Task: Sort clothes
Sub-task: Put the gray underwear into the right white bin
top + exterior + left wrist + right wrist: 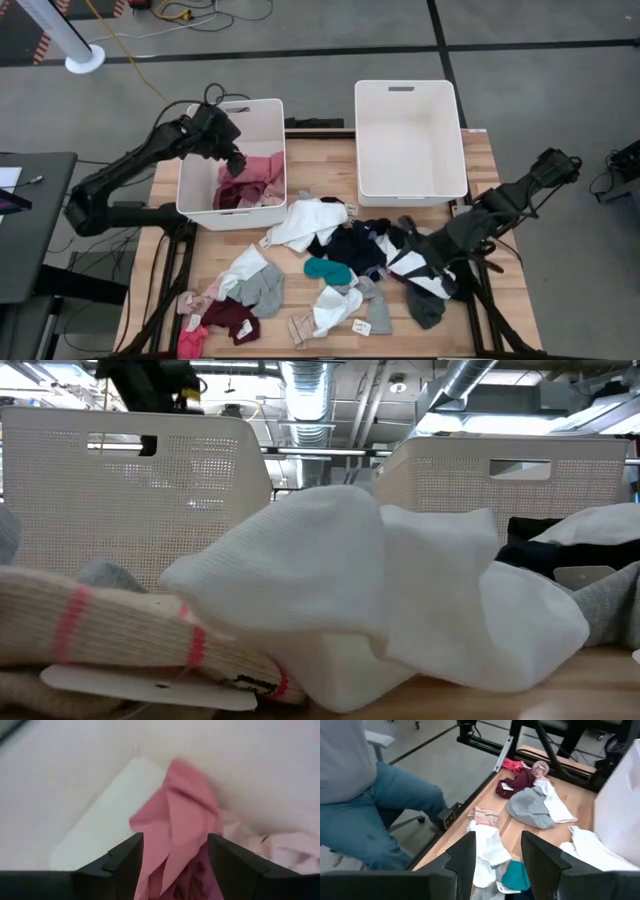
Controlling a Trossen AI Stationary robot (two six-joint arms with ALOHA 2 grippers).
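Presently the left gripper (237, 160), fingers apart over the left bin (263, 109) at ten o'clock, releases a pink garment (182, 815) there, while the right gripper (418, 256), also parted, hovers over the clothes pile (345, 250) at centre, judged next to close on one piece.

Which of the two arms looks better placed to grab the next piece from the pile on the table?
Probably the right. The right gripper hangs over the clothes pile with its jaws apart, while the left gripper is over the left bin, open above a pink garment.
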